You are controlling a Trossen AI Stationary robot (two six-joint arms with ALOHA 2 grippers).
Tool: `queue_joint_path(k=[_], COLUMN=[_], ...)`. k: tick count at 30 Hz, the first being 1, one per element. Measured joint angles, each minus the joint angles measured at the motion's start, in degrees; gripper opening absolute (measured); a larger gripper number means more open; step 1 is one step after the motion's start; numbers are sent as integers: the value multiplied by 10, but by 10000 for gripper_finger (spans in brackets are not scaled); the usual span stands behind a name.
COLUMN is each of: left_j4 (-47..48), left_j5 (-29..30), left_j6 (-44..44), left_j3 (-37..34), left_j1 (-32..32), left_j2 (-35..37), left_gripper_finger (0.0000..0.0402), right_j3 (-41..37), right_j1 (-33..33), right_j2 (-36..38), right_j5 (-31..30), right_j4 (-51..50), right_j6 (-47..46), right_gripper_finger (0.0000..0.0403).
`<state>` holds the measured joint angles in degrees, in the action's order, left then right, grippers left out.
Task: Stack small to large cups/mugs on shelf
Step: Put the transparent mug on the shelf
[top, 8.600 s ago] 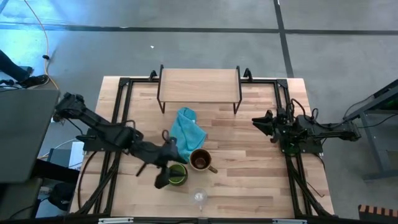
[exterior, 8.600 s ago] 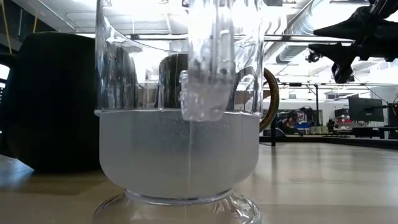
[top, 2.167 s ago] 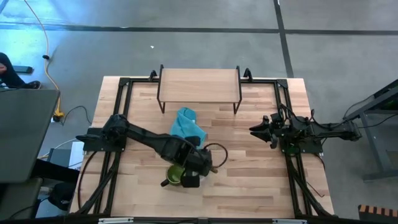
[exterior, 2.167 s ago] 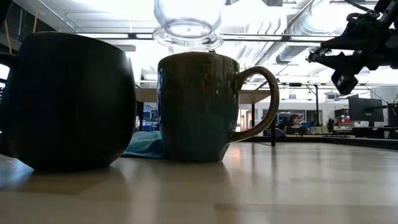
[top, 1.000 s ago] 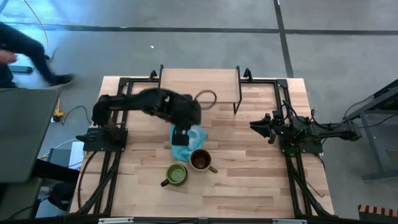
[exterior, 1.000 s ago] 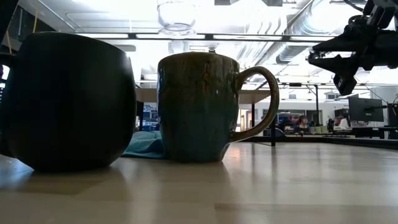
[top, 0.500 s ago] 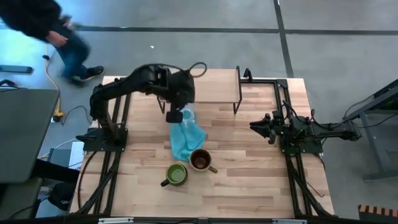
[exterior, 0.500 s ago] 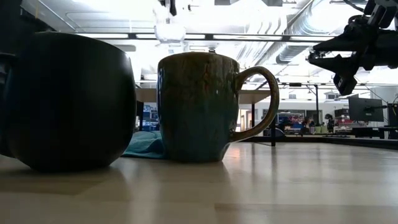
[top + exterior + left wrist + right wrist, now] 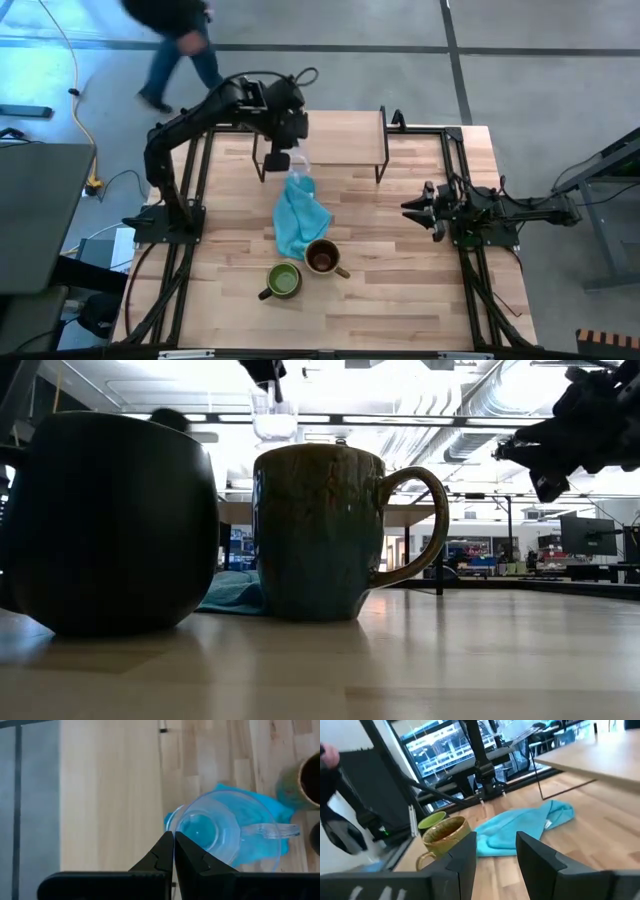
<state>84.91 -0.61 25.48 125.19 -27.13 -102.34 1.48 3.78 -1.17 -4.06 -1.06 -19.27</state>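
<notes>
A tiny clear glass cup (image 9: pixel 291 163) hangs in the air at the shelf's (image 9: pixel 335 135) near left edge, with my left gripper (image 9: pixel 281 158) shut on it. The low view shows the cup (image 9: pixel 272 416) high up. On the table, in front of the teal cloth (image 9: pixel 298 215), stand the olive-tan mug (image 9: pixel 322 257) and the dark mug with green inside (image 9: pixel 283 280), both upright. My right gripper (image 9: pixel 408 206) waits open at the table's right, with nothing between its fingers (image 9: pixel 462 855). My left gripper pinches the cup's thin rim wall (image 9: pixel 171 831) between its two fingers, on the side opposite the handle (image 9: pixel 276 830). The fingers come from above, pointing down. The cup hangs upright, mouth up, lifted clear above the cloth and beside the shelf board (image 9: pixel 110 795).
Black frame rails (image 9: pixel 195 190) run along the table's left and right sides. A person (image 9: pixel 175 30) walks on the floor beyond the far left corner. Bare tabletop (image 9: pixel 400 290) lies at the near right.
My left gripper, still shut on the glass cup, has carried it from above the cloth toward the table's far edge, to the shelf's near left edge. The cup stays upright and clear. A person has walked past behind the table.
</notes>
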Motion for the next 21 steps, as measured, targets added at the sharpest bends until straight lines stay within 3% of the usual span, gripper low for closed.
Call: queue_joint_path(k=[7,21], left_j4=[-12,-24], left_j5=[0,1], left_j6=[5,9], left_j3=[0,0], left_j1=[-37,-123], left_j2=[0,0], left_gripper_finger=[0,0], right_j3=[0,0], right_j1=[0,0], right_j2=[0,0], right_j5=[-2,-2], right_j4=[0,0], right_j6=[75,108], right_gripper_finger=[128,128])
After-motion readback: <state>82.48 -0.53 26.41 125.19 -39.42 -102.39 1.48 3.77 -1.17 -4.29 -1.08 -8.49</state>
